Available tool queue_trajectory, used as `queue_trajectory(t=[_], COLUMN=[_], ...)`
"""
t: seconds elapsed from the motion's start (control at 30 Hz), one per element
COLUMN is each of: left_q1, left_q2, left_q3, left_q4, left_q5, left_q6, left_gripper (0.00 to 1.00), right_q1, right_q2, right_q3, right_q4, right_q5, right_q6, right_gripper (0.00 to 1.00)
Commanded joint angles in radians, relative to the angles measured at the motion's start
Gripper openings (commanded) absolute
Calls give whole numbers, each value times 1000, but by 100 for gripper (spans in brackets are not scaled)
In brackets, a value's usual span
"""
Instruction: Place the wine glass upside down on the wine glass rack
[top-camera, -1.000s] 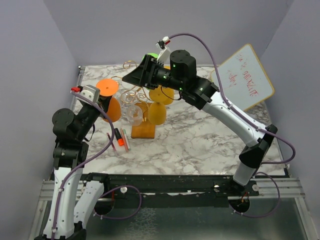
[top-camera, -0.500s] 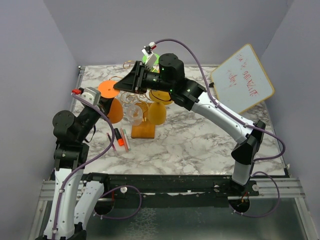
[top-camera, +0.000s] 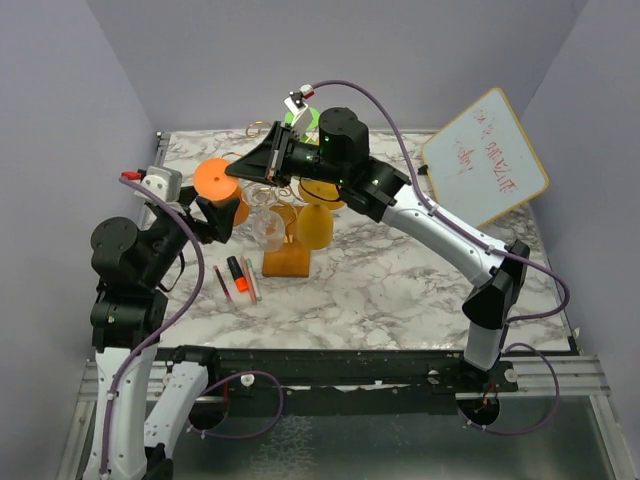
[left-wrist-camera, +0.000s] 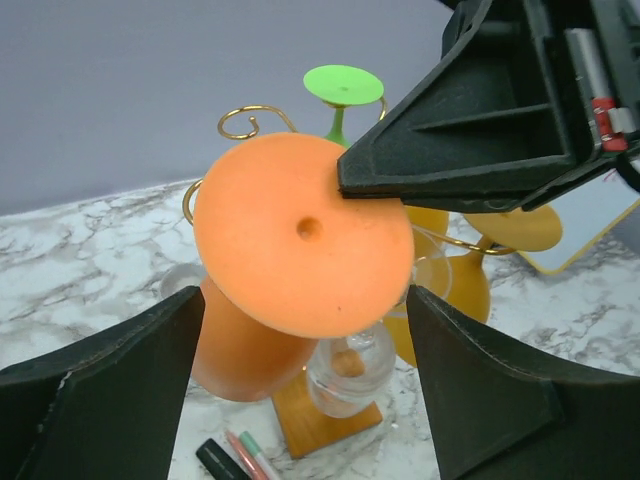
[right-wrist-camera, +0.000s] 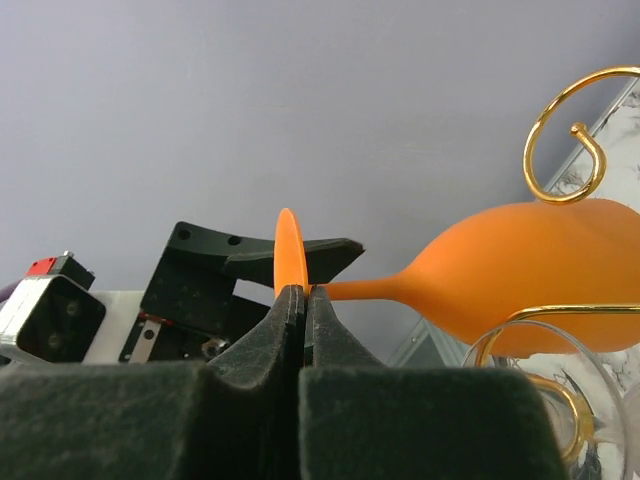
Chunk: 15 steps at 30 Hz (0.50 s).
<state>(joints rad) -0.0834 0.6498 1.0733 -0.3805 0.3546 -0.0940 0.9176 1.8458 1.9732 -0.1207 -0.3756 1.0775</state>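
Observation:
The orange wine glass is upside down at the left side of the wine glass rack, its round foot on top and tilted. My right gripper is shut on the foot's rim, reaching in from the right. My left gripper stands open just short of the glass, one finger on each side and touching nothing. The stem runs from the foot to the orange bowl, beside a gold curl. Whether the stem rests in a rack arm is hidden.
The rack also carries a clear glass, two yellow glasses and one with a green foot. Markers lie left of the wooden base. A whiteboard leans at the back right.
My right gripper swung left to the orange foot and shut on its rim. My left gripper let go of the glass, opened and drew back to the left.

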Motion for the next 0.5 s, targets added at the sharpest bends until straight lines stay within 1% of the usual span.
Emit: queue_trajectory(t=[0.0,0.1,0.17,0.27,0.37,0.47], left_q1=[2,1,1,1,2,2], left_q2=[-30,-17,2,41,71,76], left_q3=[92,130,153,180,205,222], left_q4=[-125,-144,-147,-154,-192,-193], left_q5=[-22,-20,-35,-44,-93,-123], left_q6=[-202,-332,-428,-536,-572,-602], left_gripper=[83,83,78,63,45,29], right_q1=[9,9,8,9,9,9], right_q2=[13,16,18,15,12,8], right_q3=[-14,-17,-16,-25,-35,-43], right_q4=[47,58,61,64,74,79], right_q5=[-1,-8,-11,-13,-25,-28], right_q6=[32,40,42,44,48,46], right_gripper=[1,1,1,1,1,1])
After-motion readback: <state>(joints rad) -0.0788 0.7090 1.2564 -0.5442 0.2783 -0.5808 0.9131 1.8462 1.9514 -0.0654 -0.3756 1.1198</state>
